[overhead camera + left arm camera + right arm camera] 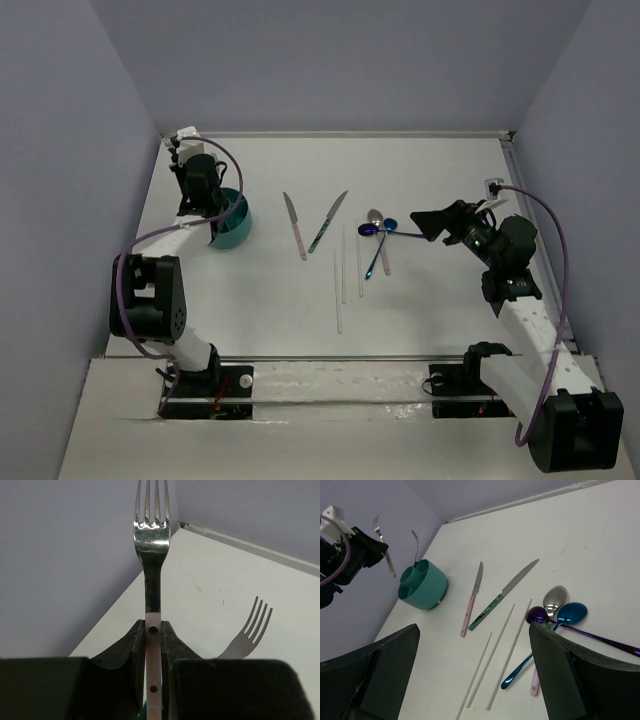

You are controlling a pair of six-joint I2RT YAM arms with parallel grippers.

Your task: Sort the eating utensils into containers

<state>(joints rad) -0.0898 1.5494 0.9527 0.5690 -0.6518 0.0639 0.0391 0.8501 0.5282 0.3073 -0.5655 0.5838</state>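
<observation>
White worktop (420, 320), grey walls. Left fingers (131, 647) clamped on a pink-handled fork (151, 535), tines up above them. Teal caddy (422, 585) just below, second fork (250, 630) standing in it. Right fingers (560, 670) spread wide, holding nothing. Knives (472, 597), chopsticks (490, 655), spoons (555, 600) lie on the worktop ahead of them.

I can't read any text, label, brand, number or sign in any of my three views of the rig.
</observation>
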